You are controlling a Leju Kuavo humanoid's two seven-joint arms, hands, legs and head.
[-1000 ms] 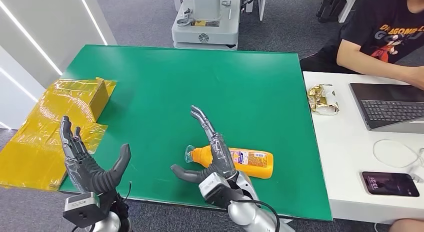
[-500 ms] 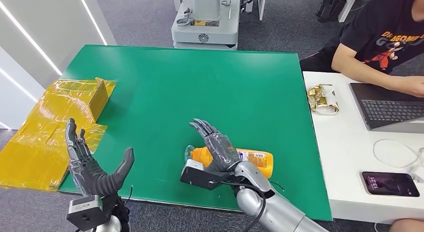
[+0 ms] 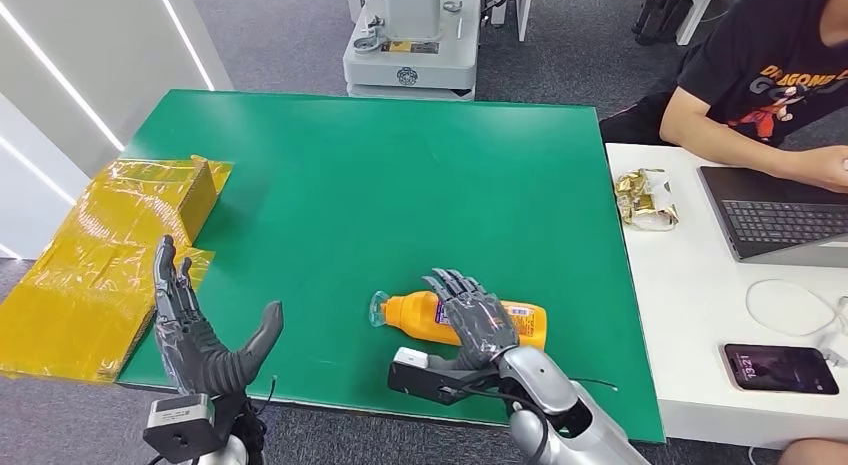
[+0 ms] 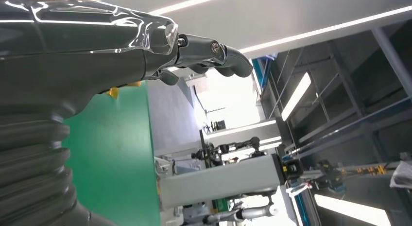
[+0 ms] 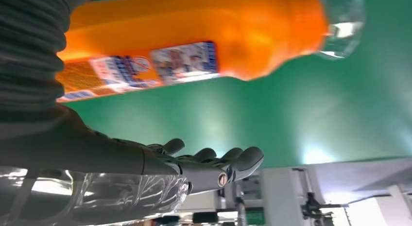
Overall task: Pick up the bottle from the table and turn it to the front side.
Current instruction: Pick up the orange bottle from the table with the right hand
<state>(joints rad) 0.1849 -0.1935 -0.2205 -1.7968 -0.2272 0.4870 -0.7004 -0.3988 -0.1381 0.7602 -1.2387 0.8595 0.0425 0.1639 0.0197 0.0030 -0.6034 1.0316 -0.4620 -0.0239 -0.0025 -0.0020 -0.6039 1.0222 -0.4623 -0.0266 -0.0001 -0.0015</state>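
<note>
1. You have the orange bottle (image 3: 465,320) lying on its side on the green tabletop (image 3: 400,185), near the front edge, its clear cap toward the robot's left.
2. Your right hand (image 3: 475,320) is over the middle of the bottle, fingers spread and reaching across it. In the right wrist view the fingers (image 5: 214,163) stand off the bottle (image 5: 194,39) with green tabletop between them; the hand holds nothing.
3. Your left hand (image 3: 205,330) is raised at the front left corner of the tabletop, fingers apart and upright, thumb out to the side, empty.
4. A sheet of yellow wrapping (image 3: 90,265) with a small box (image 3: 195,195) lies on the left end of the tabletop.
5. At the white desk (image 3: 690,315) to the right, a person (image 3: 770,70) sits at a laptop (image 3: 780,210); a phone (image 3: 780,368) and a snack packet (image 3: 645,198) lie there too.
</note>
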